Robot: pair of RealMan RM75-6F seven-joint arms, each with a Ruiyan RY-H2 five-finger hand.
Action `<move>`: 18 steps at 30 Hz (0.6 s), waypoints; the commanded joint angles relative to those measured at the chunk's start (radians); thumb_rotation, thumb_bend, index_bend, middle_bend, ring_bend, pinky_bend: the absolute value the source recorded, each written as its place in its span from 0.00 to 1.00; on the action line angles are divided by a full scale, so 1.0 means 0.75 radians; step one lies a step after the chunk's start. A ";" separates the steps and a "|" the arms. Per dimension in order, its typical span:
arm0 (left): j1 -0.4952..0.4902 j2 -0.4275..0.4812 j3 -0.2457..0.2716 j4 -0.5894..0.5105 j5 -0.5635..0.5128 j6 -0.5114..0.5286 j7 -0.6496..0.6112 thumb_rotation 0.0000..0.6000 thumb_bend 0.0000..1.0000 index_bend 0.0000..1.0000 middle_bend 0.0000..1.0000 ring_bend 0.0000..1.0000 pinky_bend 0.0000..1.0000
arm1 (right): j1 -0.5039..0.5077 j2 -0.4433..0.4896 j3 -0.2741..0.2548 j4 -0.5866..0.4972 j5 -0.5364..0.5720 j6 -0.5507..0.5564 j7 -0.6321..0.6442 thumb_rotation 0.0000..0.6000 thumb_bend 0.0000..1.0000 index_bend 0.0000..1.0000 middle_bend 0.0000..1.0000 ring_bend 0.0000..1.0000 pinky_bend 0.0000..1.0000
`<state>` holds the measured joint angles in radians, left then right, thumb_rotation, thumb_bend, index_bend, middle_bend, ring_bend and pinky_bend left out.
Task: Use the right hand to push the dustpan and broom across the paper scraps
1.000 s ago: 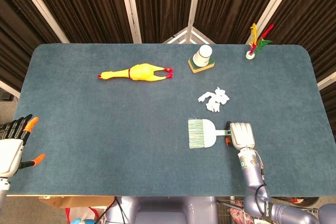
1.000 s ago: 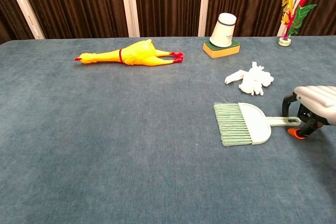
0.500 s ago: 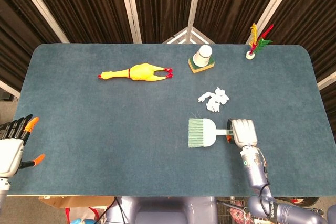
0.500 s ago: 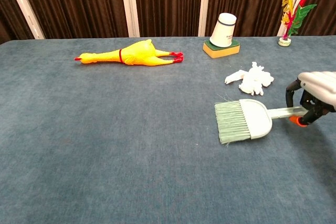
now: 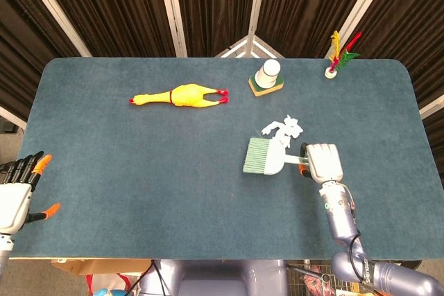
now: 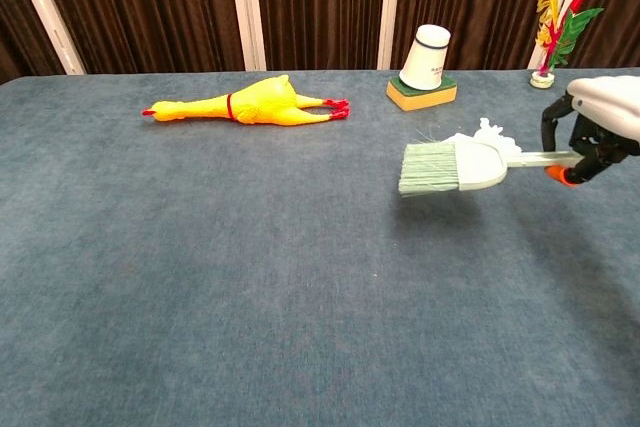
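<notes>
Moved: my right hand has lifted the one dustpan and broom off the table.
Right hand: fingers closed on its handle.
Left hand: one, open, empty.
Far: one rubber chicken, one cup.

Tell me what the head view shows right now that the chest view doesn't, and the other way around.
Only the head view shows the left hand, off the table's near left corner, holding nothing, plus the right forearm and the table's whole outline. Only the chest view shows, side on, the dark fingers of the right hand curled around the handle. Both show the right hand holding the dustpan and broom in the air, the paper scraps, the rubber chicken, the white cup on its sponge, and the feather toy.
</notes>
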<state>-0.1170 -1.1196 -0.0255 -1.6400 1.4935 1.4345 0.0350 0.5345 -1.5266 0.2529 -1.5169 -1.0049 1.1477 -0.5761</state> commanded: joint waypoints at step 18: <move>-0.009 0.016 -0.006 -0.013 -0.032 -0.032 -0.035 1.00 0.00 0.00 0.00 0.00 0.00 | 0.216 -0.222 0.066 0.565 -0.056 -0.041 -0.028 1.00 0.58 0.74 0.95 0.96 0.83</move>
<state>-0.1232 -1.1077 -0.0299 -1.6501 1.4698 1.4107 0.0088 0.6676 -1.6652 0.3091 -1.1676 -1.0261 1.1300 -0.5827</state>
